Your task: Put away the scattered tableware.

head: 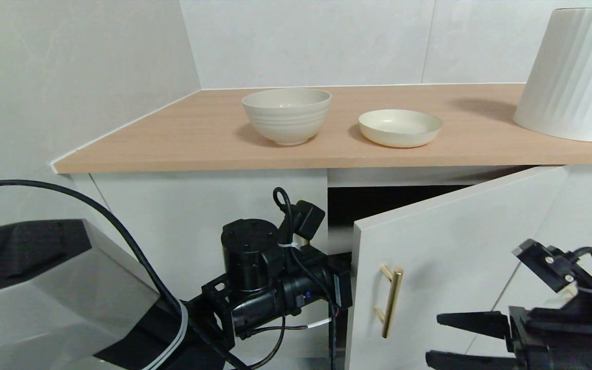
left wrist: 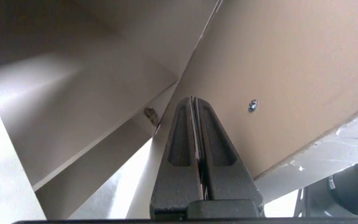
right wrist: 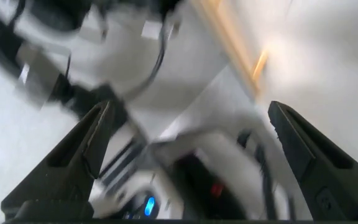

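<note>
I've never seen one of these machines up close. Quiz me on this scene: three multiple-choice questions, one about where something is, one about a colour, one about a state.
1. Where does the deep bowl stand relative to the shallow dish on the counter?
A. on the robot's left of it
B. stacked inside it
C. down in the cabinet

2. What colour is the handle on the cabinet door?
A. black
B. gold
C. red

3. How do the left pincer and right pincer stand?
A. both open
B. left shut, right open
C. left open, right shut

Answers:
1 A, the bowl sits apart from the dish, toward the left.
2 B, the bar handle is gold.
3 B, the left wrist view shows fingers pressed together, while the right ones are spread wide.
</note>
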